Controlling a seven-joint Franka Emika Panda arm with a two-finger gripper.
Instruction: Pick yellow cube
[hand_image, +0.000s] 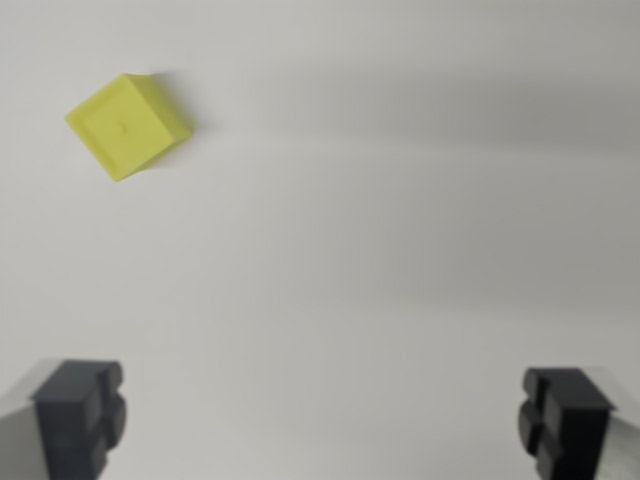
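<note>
A pale, plain surface (380, 230) fills the wrist view. The gripper (322, 420) looks down on it, its two dark fingertips (80, 415) set wide apart at the bottom corners with nothing between them. The yellow cube (125, 125) lies turned corner-on in the upper left, well apart from both fingertips

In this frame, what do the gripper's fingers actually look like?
Only the tips of the gripper show, at the bottom corners of the wrist view. Both fingers are dark grey to black, blocky pads with stepped, ridged edges, each mounted on a lighter grey piece that runs out of frame. No cables or markings are visible; the picture is slightly blurred.
</note>
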